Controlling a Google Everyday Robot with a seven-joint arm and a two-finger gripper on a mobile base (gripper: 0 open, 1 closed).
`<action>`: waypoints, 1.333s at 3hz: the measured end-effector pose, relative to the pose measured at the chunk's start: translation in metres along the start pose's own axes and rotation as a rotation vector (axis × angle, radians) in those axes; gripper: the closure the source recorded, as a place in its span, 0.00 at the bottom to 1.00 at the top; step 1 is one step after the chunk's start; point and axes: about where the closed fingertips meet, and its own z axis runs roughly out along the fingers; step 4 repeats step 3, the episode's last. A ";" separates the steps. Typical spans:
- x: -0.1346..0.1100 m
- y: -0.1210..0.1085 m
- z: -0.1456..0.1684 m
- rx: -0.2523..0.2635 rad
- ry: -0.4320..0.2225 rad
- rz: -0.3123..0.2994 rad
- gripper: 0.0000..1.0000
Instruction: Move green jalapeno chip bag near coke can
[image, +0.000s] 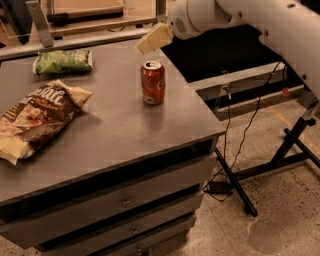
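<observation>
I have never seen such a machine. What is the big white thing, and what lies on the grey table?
The big white shape is a robot arm. Its cream-coloured hand hangs above the table's far edge, behind the red soda can with a silver top; nothing shows in it. The one picture looks down on the grey table with drawers from its front corner. Also on it: a small crinkled green chip bag at the far left, apart from the can, and a larger brown-and-cream snack bag near the left edge.
</observation>
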 end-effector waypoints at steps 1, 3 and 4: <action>0.055 0.013 0.057 0.031 0.012 0.094 0.00; 0.038 0.008 0.048 0.031 0.012 0.094 0.00; 0.038 0.008 0.048 0.031 0.012 0.094 0.00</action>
